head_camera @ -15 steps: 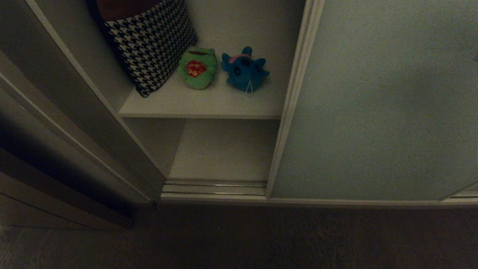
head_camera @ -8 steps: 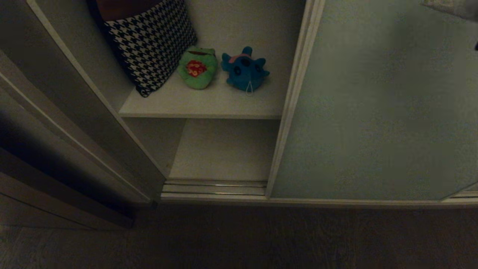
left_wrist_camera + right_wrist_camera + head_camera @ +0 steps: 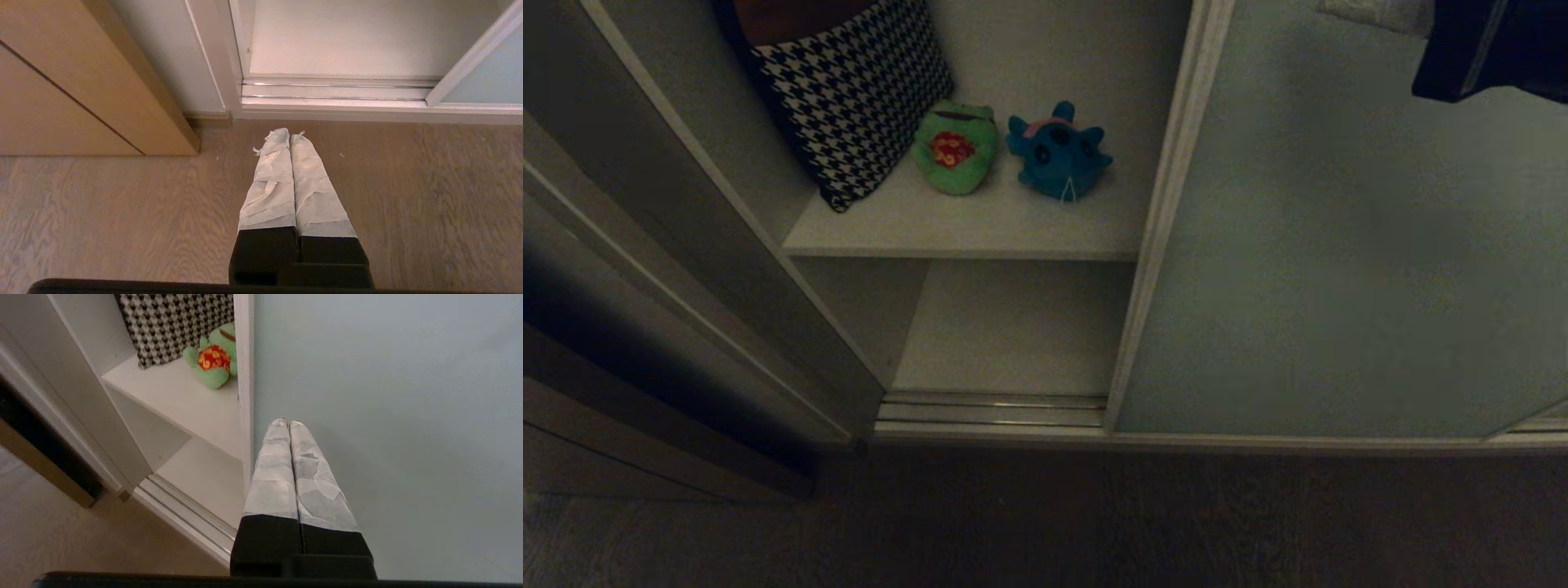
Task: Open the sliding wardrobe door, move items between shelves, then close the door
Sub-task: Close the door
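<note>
Sliding wardrobe door (image 3: 1339,245) is standing pushed to the right, and the right gripper (image 3: 288,424) is hovering in front of its panel with taped fingers pressed together, empty, beside the frame. At about ten o'clock from it, the teal-blue plush toy (image 3: 1058,151) is lying on the upper shelf (image 3: 964,233), just beside a green plush (image 3: 954,149) and a houndstooth cushion (image 3: 849,90). Left gripper (image 3: 290,136) is hanging closed over the wooden floor (image 3: 122,212).
</note>
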Tool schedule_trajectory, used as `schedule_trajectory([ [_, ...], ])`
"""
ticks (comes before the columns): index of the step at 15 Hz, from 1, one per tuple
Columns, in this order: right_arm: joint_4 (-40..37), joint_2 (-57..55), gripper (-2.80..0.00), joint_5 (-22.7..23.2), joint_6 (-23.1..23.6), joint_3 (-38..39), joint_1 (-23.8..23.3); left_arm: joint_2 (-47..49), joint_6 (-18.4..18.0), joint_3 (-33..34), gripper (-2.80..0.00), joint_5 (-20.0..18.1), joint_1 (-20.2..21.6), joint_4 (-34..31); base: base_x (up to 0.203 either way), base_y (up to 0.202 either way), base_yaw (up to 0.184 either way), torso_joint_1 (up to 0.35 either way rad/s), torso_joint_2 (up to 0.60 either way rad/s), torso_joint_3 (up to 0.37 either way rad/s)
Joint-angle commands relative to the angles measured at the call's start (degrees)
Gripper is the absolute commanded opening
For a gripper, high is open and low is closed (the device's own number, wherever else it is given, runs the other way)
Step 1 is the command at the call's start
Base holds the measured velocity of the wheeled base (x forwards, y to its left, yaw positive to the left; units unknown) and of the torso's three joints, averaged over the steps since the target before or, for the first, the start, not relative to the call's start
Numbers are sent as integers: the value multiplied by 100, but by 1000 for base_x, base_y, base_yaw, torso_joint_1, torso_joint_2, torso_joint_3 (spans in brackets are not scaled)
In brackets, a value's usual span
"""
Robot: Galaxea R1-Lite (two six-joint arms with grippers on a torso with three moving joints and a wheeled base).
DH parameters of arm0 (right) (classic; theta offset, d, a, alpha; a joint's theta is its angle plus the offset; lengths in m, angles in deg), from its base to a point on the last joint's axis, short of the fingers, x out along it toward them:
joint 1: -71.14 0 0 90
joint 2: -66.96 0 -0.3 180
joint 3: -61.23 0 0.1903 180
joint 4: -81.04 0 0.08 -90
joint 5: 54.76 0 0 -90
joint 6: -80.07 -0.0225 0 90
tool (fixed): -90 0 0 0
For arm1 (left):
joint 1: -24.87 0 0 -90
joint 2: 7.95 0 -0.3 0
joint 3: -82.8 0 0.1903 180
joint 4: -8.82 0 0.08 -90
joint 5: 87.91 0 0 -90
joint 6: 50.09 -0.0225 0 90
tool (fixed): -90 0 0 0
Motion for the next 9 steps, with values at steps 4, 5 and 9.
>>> schedule_trajectory([
  [4,20,-469,-280,-41,-161,-336,-182,7,-3,-1,-280,0,3,-5,0,0,0,0,0,0],
  [5,15,-548,-280,-47,-341,-394,-261,7,-3,-1,-280,0,-6,-5,0,0,0,0,0,0],
  [9,-43,-788,-280,-188,-635,-671,-236,7,-3,-1,-280,0,-3,-5,0,0,0,0,0,0],
])
